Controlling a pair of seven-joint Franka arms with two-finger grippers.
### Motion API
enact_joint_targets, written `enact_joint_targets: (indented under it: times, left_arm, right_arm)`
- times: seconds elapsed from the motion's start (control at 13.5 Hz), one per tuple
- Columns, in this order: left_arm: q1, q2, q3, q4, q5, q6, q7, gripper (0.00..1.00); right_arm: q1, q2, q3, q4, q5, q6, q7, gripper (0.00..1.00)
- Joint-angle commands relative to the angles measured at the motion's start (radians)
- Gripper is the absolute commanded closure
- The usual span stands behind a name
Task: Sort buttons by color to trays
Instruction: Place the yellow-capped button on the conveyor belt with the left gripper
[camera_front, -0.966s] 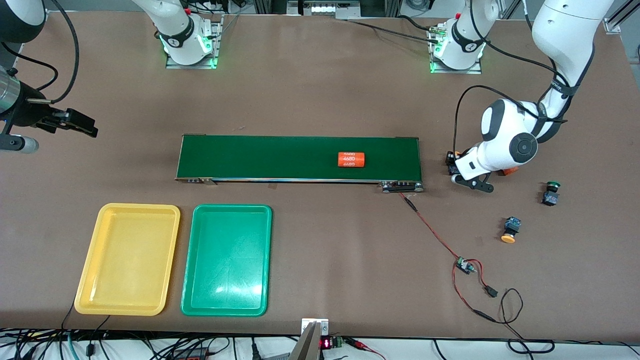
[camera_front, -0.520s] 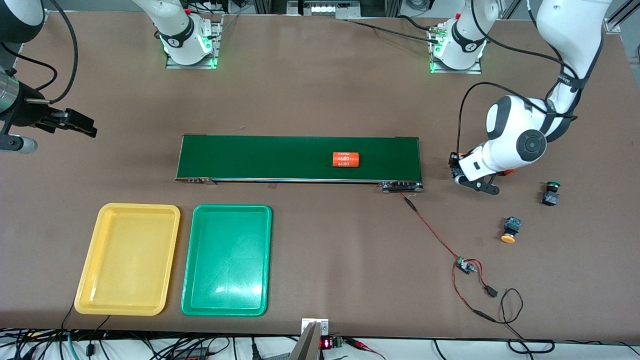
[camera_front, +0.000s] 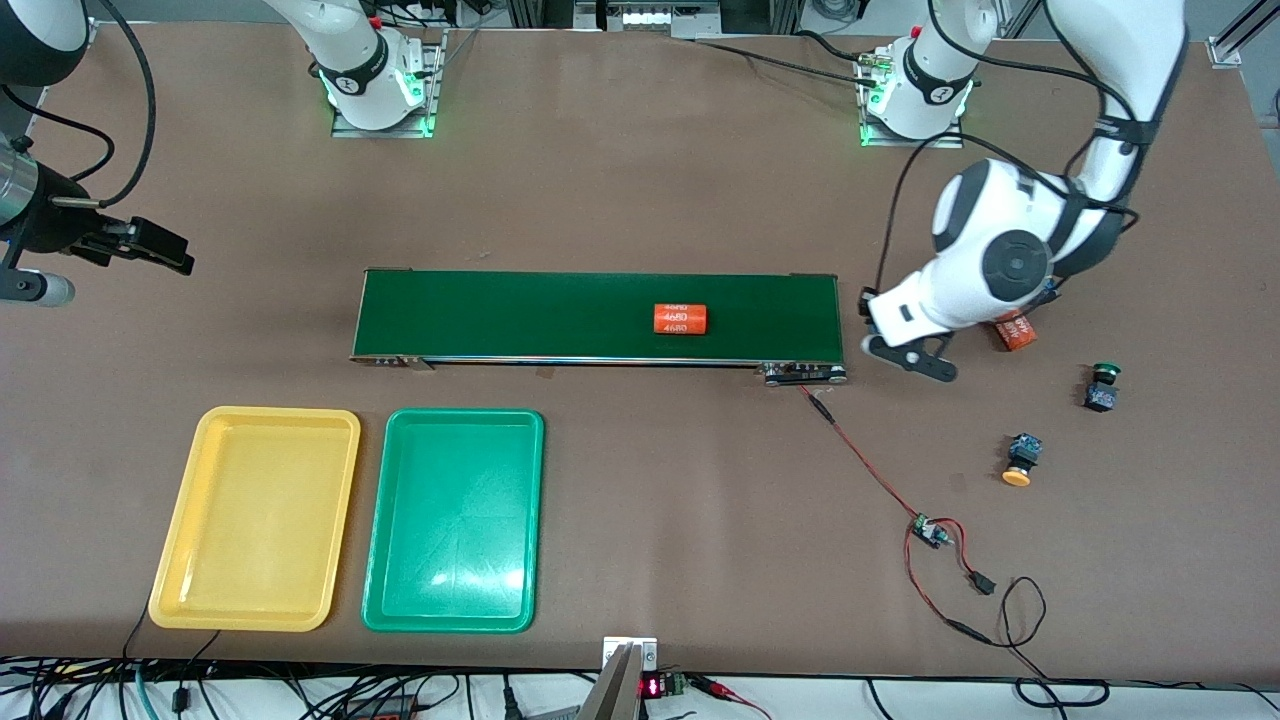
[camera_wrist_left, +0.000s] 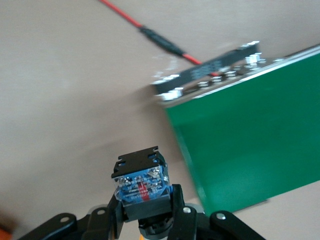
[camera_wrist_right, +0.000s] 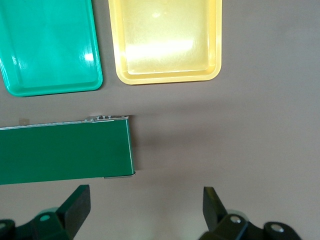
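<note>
Left gripper (camera_wrist_left: 145, 220), clamped on a button (camera_wrist_left: 141, 182) (cap hidden), has swung up toward the conveyor belt (camera_front: 520, 315), so sorting's underway; right gripper (camera_wrist_right: 145, 205) waits, wide open.

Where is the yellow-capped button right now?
In the front view, the yellow-capped button lies on the table at the left arm's end, nearer the camera than the green-capped button, beside the red wire.

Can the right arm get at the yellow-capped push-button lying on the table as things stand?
Probably not. The yellow-capped push-button lies at the left arm's end of the table, while the open right gripper waits at the right arm's end, with the long dark-green conveyor belt between.
</note>
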Motion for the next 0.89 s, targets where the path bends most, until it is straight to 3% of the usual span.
enact_joint_targets:
  times: [0.0, 0.82]
  left_arm:
    - [-0.034, 0.017, -0.027, 0.015, -0.005, -0.006, -0.091, 1.0]
    - [-0.086, 0.125, -0.046, 0.087, -0.006, 0.082, -0.11, 1.0]
  right_arm:
    - [-0.003, -0.004, 0.002, 0.001, 0.014, 0.001, 0.014, 0.0]
    - [-0.003, -0.004, 0.002, 0.001, 0.014, 0.001, 0.014, 0.0]
